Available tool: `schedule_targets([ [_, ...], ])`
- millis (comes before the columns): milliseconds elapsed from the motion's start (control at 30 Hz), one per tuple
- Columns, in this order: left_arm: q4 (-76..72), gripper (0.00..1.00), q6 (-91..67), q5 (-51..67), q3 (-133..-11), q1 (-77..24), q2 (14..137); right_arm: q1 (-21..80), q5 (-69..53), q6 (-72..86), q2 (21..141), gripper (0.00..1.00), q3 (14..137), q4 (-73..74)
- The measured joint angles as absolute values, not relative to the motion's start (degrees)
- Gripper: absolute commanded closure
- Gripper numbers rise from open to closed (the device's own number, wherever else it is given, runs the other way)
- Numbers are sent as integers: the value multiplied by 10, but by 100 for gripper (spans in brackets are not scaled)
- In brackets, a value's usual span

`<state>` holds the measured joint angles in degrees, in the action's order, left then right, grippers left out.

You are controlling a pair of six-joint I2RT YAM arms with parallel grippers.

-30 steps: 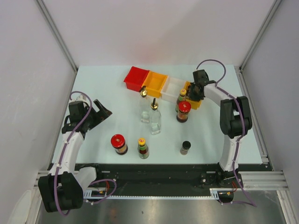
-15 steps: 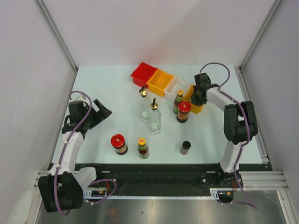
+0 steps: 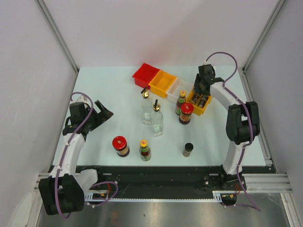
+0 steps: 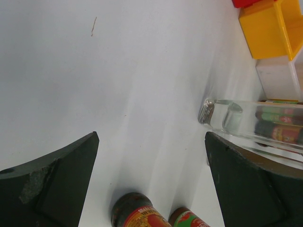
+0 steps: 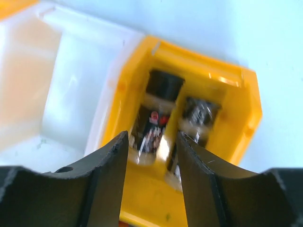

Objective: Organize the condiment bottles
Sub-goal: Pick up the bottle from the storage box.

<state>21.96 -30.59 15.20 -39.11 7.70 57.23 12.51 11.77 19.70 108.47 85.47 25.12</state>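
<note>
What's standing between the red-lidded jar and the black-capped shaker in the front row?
A yellow-capped sauce bottle, nearer the jar; the top view shows it.

Lab cell: white panels (image 3: 165,28), aluminium framing (image 3: 57,33).

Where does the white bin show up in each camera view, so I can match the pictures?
Top external: the white bin is third in the row of bins, right of centre.
Left wrist: at the right edge, directly below the orange bin.
Right wrist: upper left, beside the yellow bin.
Shared landmark: the orange bin next to it, only a sliver in the right wrist's top-left corner.
</note>
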Motion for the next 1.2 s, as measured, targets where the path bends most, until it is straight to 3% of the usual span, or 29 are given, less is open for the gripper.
schedule_targets([
  [367,220,0,-306,152,-391,77,573,123,128,227,1198,51,924,270],
  [633,220,0,-306,152,-391,77,573,122,131,242,1215,49,934,287],
  [733,220,0,-306,152,-391,77,573,121,130,251,1224,44,941,287],
  [933,220,0,-306,152,-391,77,573,119,121,255,1232,45,952,280],
  [1033,220,0,-306,152,-391,77,573,118,120,255,1233,39,953,279],
  [1200,220,0,-306,152,-391,77,573,116,114,260,1238,42,957,273],
])
